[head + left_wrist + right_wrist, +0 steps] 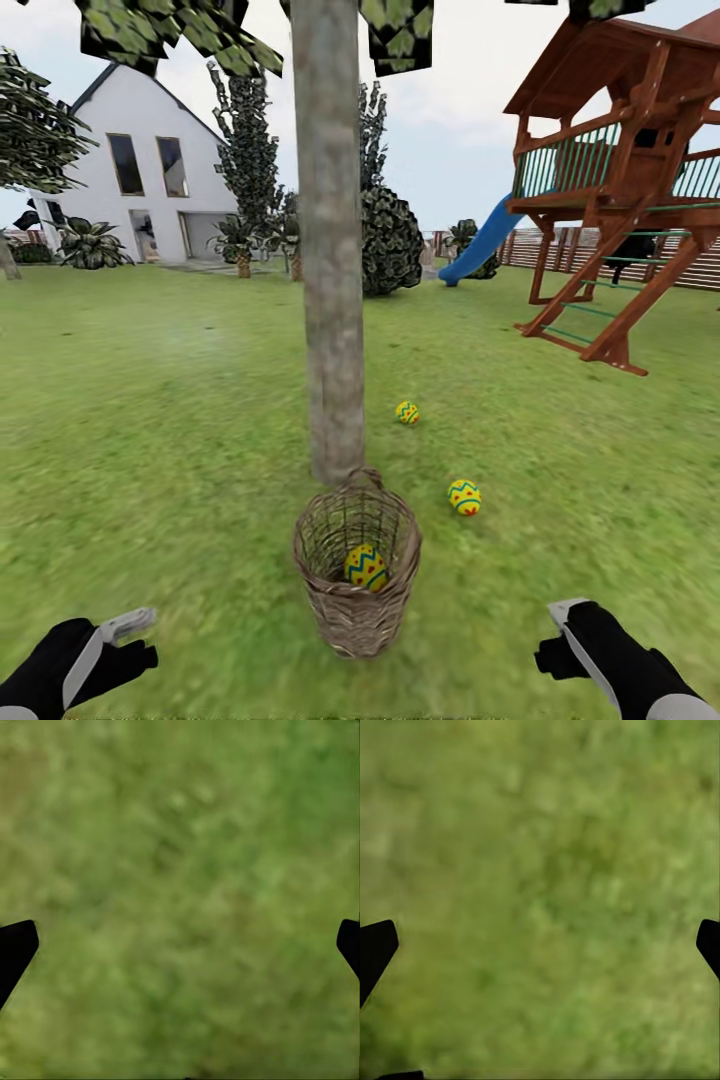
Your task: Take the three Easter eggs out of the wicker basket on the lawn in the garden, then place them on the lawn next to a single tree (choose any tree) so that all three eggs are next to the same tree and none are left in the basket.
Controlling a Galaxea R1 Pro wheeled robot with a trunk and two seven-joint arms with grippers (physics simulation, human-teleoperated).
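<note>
Left gripper (125,640) and right gripper (560,635), nearest the head camera, hang low over the lawn (150,450) to either side of the wicker basket (357,600); both wrist views show fingertips spread wide with nothing between them but grass. The basket stands upright just before the tree (333,300), its rim loop close against the trunk base. One Easter egg (366,567) lies inside, low against the far wall. A second egg (464,497) lies on the grass just right of the basket, and a third egg (407,412) farther back, just right of the trunk, both near the same tree. Beyond: a round bush (390,240), a wooden play tower (620,180) with blue slide (485,240), and a white house (140,170).

Judgement: one egg remains to extract. The step favours descending one gripper vertically through the basket mouth, jaws kept wide until they straddle the egg, avoiding the wicker rim so the basket does not tip.
</note>
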